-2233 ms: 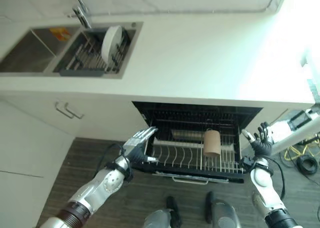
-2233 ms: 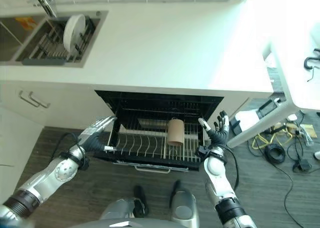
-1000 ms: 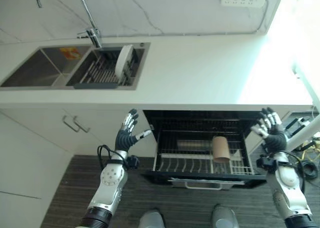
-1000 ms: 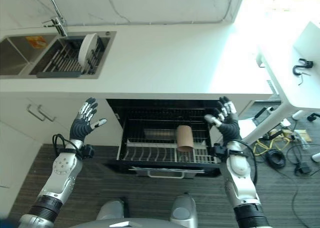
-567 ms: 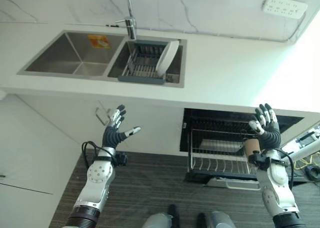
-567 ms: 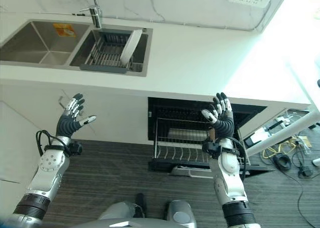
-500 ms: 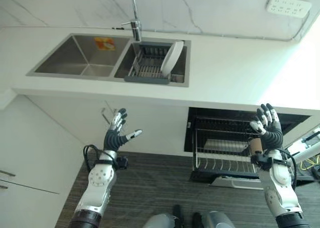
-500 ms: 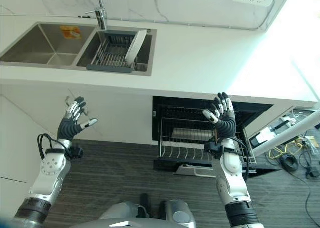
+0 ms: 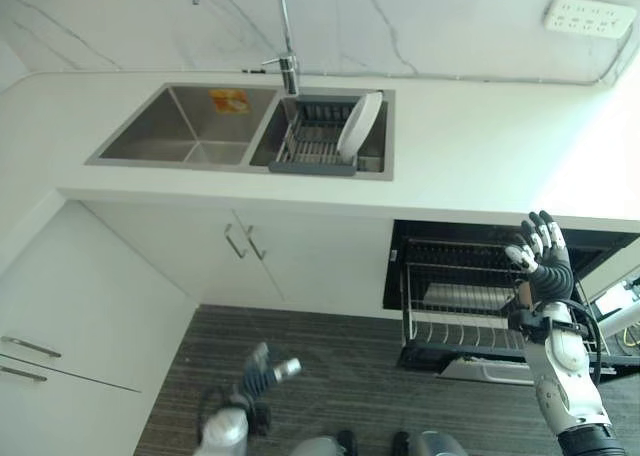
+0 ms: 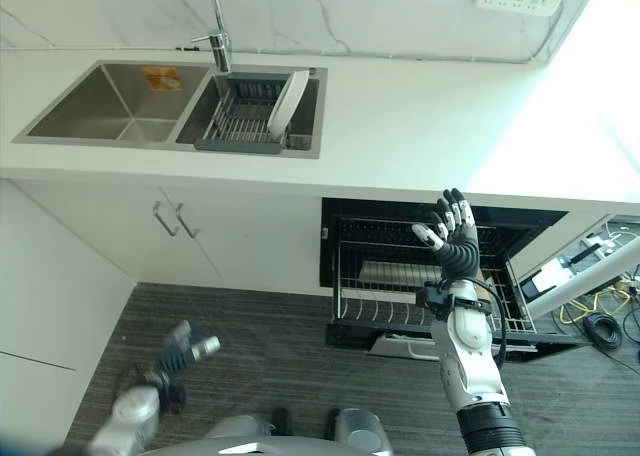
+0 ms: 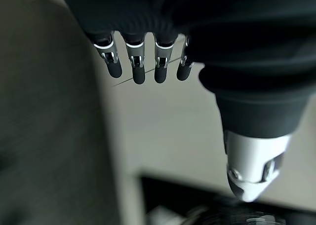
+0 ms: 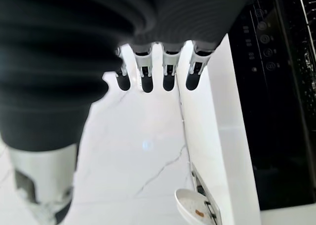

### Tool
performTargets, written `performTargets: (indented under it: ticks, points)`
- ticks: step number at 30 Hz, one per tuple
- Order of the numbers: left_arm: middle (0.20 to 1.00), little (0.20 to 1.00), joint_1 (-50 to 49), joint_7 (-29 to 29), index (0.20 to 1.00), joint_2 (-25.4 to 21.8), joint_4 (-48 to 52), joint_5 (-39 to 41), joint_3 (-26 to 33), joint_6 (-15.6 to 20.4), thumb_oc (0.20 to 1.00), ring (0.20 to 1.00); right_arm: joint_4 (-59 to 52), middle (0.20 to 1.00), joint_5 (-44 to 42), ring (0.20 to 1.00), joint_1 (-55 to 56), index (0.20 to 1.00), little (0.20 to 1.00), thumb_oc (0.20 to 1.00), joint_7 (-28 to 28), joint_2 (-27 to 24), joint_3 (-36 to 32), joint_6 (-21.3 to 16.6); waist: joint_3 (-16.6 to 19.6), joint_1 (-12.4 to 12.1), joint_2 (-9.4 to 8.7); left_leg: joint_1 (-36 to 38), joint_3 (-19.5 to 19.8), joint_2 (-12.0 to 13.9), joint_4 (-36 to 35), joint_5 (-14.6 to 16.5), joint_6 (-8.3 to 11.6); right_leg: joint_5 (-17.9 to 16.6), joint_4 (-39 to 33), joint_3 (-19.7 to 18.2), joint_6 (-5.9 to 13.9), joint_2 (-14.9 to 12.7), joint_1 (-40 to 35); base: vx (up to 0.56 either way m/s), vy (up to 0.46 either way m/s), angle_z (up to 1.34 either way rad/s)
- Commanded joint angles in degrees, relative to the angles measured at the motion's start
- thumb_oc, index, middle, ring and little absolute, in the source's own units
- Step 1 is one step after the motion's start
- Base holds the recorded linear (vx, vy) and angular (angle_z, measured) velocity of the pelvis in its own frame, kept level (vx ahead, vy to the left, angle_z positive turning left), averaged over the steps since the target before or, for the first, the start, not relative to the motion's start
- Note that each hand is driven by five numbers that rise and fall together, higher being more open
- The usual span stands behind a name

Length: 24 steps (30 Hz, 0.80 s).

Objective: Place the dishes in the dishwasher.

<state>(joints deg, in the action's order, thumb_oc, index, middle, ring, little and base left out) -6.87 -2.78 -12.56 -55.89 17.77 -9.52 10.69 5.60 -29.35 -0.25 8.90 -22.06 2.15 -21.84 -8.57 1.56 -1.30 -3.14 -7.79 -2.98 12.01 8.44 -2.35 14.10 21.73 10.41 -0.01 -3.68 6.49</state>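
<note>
A white plate [image 9: 359, 124] stands on edge in the dark dish rack [image 9: 308, 146] inside the right sink basin; it also appears past my right fingers [image 12: 195, 205]. Below the counter the dishwasher [image 9: 460, 246] is open, its wire rack [image 10: 385, 288] pulled out over the floor. My right hand [image 9: 541, 261] is raised in front of that rack's right side, fingers [image 12: 158, 72] straight and spread, holding nothing. My left hand [image 9: 262, 373] hangs low over the dark floor, left of the dishwasher, fingers [image 11: 138, 62] straight and empty.
A white counter [image 9: 480, 156] runs along the marble wall, with a steel left basin [image 9: 175, 136] and a tall faucet [image 9: 285, 36]. White cabinet doors with bar handles [image 9: 243, 241] sit between sink and dishwasher. A socket strip [image 9: 590, 16] is on the wall.
The whole view has shifted, so the camera moved. My left hand has moved a little lower and back toward my body. My right hand stays raised and open by the dishwasher.
</note>
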Motion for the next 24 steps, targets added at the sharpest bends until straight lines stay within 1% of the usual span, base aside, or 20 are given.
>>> performTargets:
  ticks: [1,2,3,4,5,7,8,9,10,11,12,13,14,15,18,19,22,24]
  points:
    - [1.0,1.0,3.0,-1.4,1.0,-0.7,-0.1,3.4,2.2,0.2,1.0,1.0,-1.1,1.0,-0.4,1.0,-4.3,1.0,1.0,1.0,-0.9,-2.5,-1.4,-3.9,-2.7,-1.2,-2.53,0.9,-4.1,0.5,5.2,-2.3,2.88,-4.4,-4.5,-1.5,2.55,0.2,-4.8,0.13,0.031,0.03]
    - [1.0,1.0,2.8,-1.5,1.0,0.3,-3.7,4.8,3.5,-1.0,1.0,1.0,-0.7,1.0,-0.3,1.0,-5.0,1.0,1.0,1.0,-0.9,-2.5,-1.3,-3.5,-3.1,-1.3,-2.5,0.0,-3.4,1.5,5.2,-3.3,3.36,-4.4,-4.5,-2.1,2.53,0.6,-5.2,0.18,0.16,-0.06]
    - [1.0,1.0,2.7,-1.5,1.0,1.4,-8.6,5.2,5.7,-2.2,1.0,1.0,-0.7,1.0,0.6,1.0,-5.9,1.0,1.0,1.0,-0.5,-2.7,-0.7,-2.9,-3.1,-1.2,-1.76,-2.9,-1.3,4.1,5.2,-3.1,4.14,-4.0,-4.5,-2.8,2.49,1.7,-5.5,0.19,0.209,-0.21]
    - [1.0,1.0,2.5,-1.6,1.0,1.6,-10.7,5.4,6.1,-2.0,1.0,1.0,-1.0,1.0,0.9,1.0,-6.2,1.0,1.0,1.0,-0.2,-3.0,-0.4,-2.5,-3.1,-1.2,-1.44,-4.4,0.3,5.2,5.2,-3.7,4.71,-3.7,-4.5,-3.3,2.38,2.1,-5.6,0.2,0.267,-0.13]
    - [1.0,1.0,2.5,-1.5,1.0,2.0,-13.1,5.7,6.6,-2.0,1.0,1.0,-1.3,1.0,1.2,1.0,-6.7,1.0,1.0,1.0,0.3,-3.3,0.2,-1.9,-3.0,-1.3,-1.06,-6.5,2.9,6.6,5.2,-5.0,5.63,-3.3,-4.5,-4.1,2.2,2.5,-5.8,0.16,0.236,-0.1]
    - [1.0,1.0,2.2,-1.6,1.0,2.5,-15.9,6.3,7.5,-1.9,1.0,1.0,-1.5,1.0,1.1,1.0,-7.6,1.0,1.0,1.0,0.8,-3.8,1.2,-1.0,-3.0,-1.8,-0.5,-9.1,7.1,8.3,5.2,-7.3,7.05,-2.6,-4.5,-5.5,2.07,2.7,-6.0,0.2,0.311,-0.25]
    - [1.0,1.0,2.0,-1.7,1.0,2.7,-16.5,6.9,7.8,-2.2,1.0,1.0,-1.7,1.0,1.3,1.0,-7.8,1.0,1.0,1.0,0.9,-3.9,1.6,-0.6,-3.0,-1.9,-0.24,-9.9,8.2,8.9,5.2,-7.8,7.41,-2.4,-4.5,-5.9,2.12,2.6,-6.1,0.25,0.427,-0.55]
    - [1.0,1.0,2.0,-1.9,1.0,2.9,-16.8,8.2,8.1,-2.9,1.0,1.0,-2.5,1.0,1.5,1.0,-7.8,1.0,1.0,1.0,1.1,-4.2,1.8,0.0,-3.0,-1.7,0.13,-10.6,8.0,9.7,5.2,-7.3,7.48,-2.1,-4.5,-6.0,2.34,1.9,-6.4,0.18,0.32,-0.75]
    - [1.0,1.0,2.1,-2.0,1.0,2.9,-16.8,8.4,8.1,-3.0,1.0,1.0,-2.7,1.0,1.5,1.0,-7.8,1.0,1.0,1.0,1.1,-4.2,1.8,0.0,-3.0,-1.7,0.13,-10.6,7.8,9.7,5.2,-6.9,7.39,-2.0,-4.5,-6.0,2.39,1.8,-6.4,0.2,0.385,-0.82]
    - [1.0,1.0,2.2,-2.0,1.0,2.9,-16.8,9.4,8.5,-4.0,1.0,1.0,-3.3,1.0,1.6,1.0,-7.0,1.0,1.0,1.0,1.6,-4.3,1.5,0.1,-2.6,-1.3,0.14,-10.6,6.6,9.8,5.2,-4.7,7.0,-2.1,-4.5,-5.5,3.01,0.6,-6.2,0.13,0.264,-0.69]
    - [1.0,1.0,2.3,-1.9,1.0,2.7,-16.8,9.6,8.6,-4.4,1.0,1.0,-3.5,1.0,1.2,1.0,-6.6,1.0,1.0,1.0,1.9,-4.3,1.3,0.0,-2.4,-1.2,0.1,-10.5,6.2,9.7,5.2,-4.1,6.7,-2.2,-4.5,-5.4,3.31,0.1,-5.9,0.21,0.403,-0.54]
    - [1.0,1.0,2.4,-1.9,1.0,2.3,-17.0,9.3,8.3,-4.4,1.0,1.0,-3.2,1.0,0.6,1.0,-5.6,1.0,1.0,1.0,2.2,-3.6,0.8,-0.9,-2.0,-0.9,0.04,-9.4,6.4,8.4,5.2,-2.3,5.76,-2.9,-4.5,-5.1,4.34,-1.2,-5.2,0.15,0.27,-0.38]
    - [1.0,1.0,2.5,-1.9,1.0,2.1,-17.0,9.0,8.2,-4.4,1.0,1.0,-3.4,1.0,0.7,1.0,-5.2,1.0,1.0,1.0,2.2,-3.4,0.6,-1.1,-1.9,-0.8,0.01,-8.9,6.2,7.9,5.2,-1.6,5.35,-3.3,-4.5,-5.1,4.73,-1.7,-4.9,0.19,0.324,-0.49]
    - [1.0,1.0,2.7,-2.0,1.0,1.6,-17.0,8.5,7.8,-4.0,1.0,1.0,-4.0,1.0,0.8,1.0,-4.3,1.0,1.0,1.0,2.3,-2.9,0.1,-0.9,-1.6,-0.7,-0.08,-7.9,6.2,6.8,5.2,-0.3,4.57,-4.0,-4.5,-5.2,5.45,-2.6,-4.1,0.12,0.217,-0.41]
    - [1.0,1.0,2.9,-2.0,1.0,0.9,-17.1,10.3,7.6,-4.1,1.0,1.0,-3.9,1.0,0.7,1.0,-3.7,1.0,1.0,1.0,1.6,-2.4,-0.2,-1.3,-1.1,-0.6,-0.26,-6.7,6.3,4.8,5.2,1.4,2.97,-5.2,-4.5,-6.1,6.48,-3.8,-2.8,0.11,0.203,-0.07]
    - [1.0,1.0,3.2,-2.4,1.0,0.5,-17.3,9.7,7.7,-4.4,1.0,1.0,-4.2,1.0,1.2,1.0,-3.8,1.0,1.0,1.0,2.0,-2.1,-0.2,-1.5,-0.9,-0.6,-0.37,-6.3,6.1,4.0,5.2,2.0,2.09,-5.9,-4.5,-6.5,7.06,-4.4,-2.1,0.1,0.222,-0.07]
    - [1.0,1.0,3.6,-3.1,1.0,0.0,-17.8,7.7,6.8,-4.3,1.0,1.0,-4.7,1.0,1.9,1.0,-4.2,1.0,1.0,1.0,3.4,-1.7,-0.4,-1.8,-0.6,-0.6,-0.46,-6.2,5.4,3.2,5.2,3.1,0.6,-6.9,-4.5,-7.0,7.91,-5.0,-1.4,0.08,0.185,-0.25]
    - [1.0,1.0,3.4,-3.0,1.0,0.1,-17.7,7.5,6.2,-4.1,1.0,1.0,-5.3,1.0,2.1,1.0,-4.2,1.0,1.0,1.0,4.0,-1.4,-0.7,-1.3,-0.5,-0.5,-0.41,-6.1,4.9,2.8,5.2,3.6,-0.24,-7.5,-4.5,-6.8,8.13,-5.2,-1.3,0.06,0.16,-0.14]
